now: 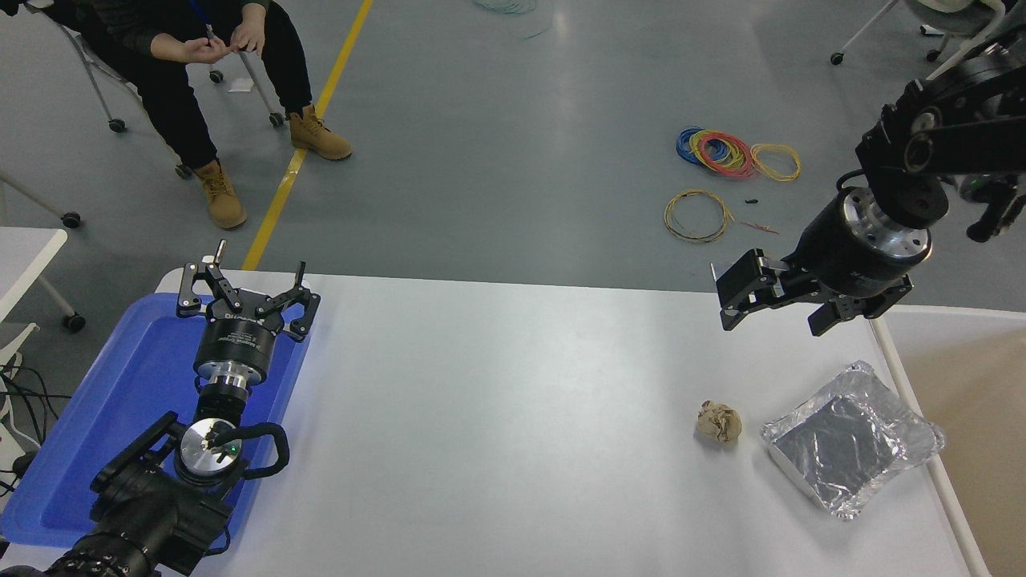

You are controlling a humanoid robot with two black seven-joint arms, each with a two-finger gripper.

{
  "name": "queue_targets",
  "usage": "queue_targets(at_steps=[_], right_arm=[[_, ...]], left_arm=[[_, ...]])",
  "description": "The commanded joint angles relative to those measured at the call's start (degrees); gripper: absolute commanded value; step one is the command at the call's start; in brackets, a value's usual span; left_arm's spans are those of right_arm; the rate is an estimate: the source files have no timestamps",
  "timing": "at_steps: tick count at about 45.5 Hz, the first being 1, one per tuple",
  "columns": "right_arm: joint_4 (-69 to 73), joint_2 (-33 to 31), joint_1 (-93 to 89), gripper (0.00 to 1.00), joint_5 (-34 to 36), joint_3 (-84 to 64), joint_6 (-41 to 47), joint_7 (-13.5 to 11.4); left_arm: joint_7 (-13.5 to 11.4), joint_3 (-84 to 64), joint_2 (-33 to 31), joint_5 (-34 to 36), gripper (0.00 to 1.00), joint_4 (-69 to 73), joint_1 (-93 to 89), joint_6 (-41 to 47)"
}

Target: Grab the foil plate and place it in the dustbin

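Observation:
The foil plate (853,439) is a shiny silver crinkled tray with a dark flat bottom. It lies on the white table (497,417) at the right, its right corner over the rim of the dustbin (962,385). The dustbin has a cream rim and a tan inside and stands at the table's right edge. My right gripper (733,298) hangs in the air above and left of the foil plate, pointing down, open and empty. My left gripper (244,276) is parked open over the blue tray at the lower left.
A small crumpled beige paper ball (719,421) lies just left of the foil plate. A blue plastic tray (120,417) sits at the table's left edge. A person sits on a chair at the far left (200,72). Coils of coloured wire (733,152) lie on the floor.

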Motion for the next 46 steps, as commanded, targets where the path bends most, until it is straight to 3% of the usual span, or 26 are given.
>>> queue_targets(at_steps=[1,46], right_arm=[[-0.97,0.02,-1.44,1.00,-0.02,0.06,-0.15,0.00],[-6.25,0.64,-3.38,1.00,-0.11,0.15,-0.15,0.00]], left_arm=[[-0.05,0.00,0.00,0.00,1.00,0.00,-0.01,0.01],[-0.05,0.00,0.00,0.00,1.00,0.00,-0.01,0.01]])
